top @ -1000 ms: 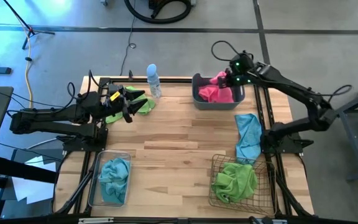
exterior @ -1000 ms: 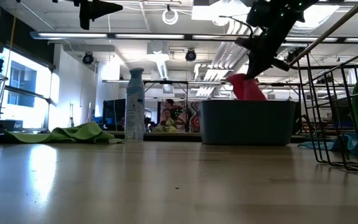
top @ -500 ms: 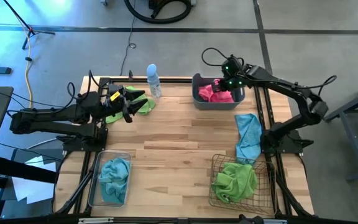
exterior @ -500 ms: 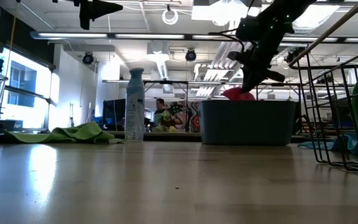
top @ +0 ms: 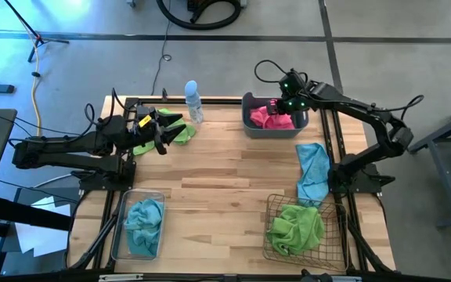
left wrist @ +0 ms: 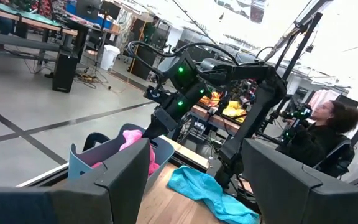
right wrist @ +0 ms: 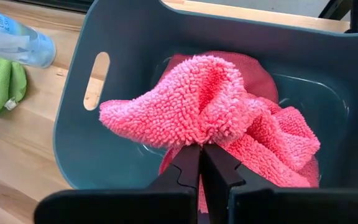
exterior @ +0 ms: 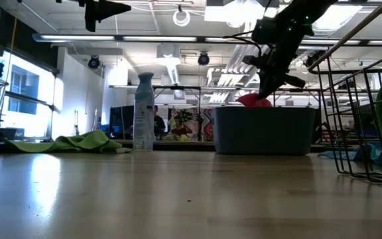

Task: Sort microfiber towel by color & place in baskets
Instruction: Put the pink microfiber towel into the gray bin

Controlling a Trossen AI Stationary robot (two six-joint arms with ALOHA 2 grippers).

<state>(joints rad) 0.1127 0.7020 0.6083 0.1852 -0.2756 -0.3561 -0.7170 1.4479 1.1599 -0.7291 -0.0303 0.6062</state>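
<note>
On the wooden table [top: 225,180], the right gripper [right wrist: 201,163] still pinches a pink towel [right wrist: 210,112] inside the grey-blue tub [right wrist: 123,43], unchanged.

Wooden table [top: 225,184] with baskets, towels, bottle [top: 193,100]

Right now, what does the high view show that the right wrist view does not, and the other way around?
Only the high view shows the clear bin with a blue towel, the wire basket with a green towel, a loose blue towel, and the left claw.

Only the right wrist view shows the right claw shut on a pink towel.

Both show the grey tub, the bottle and the green towel near it.
</note>
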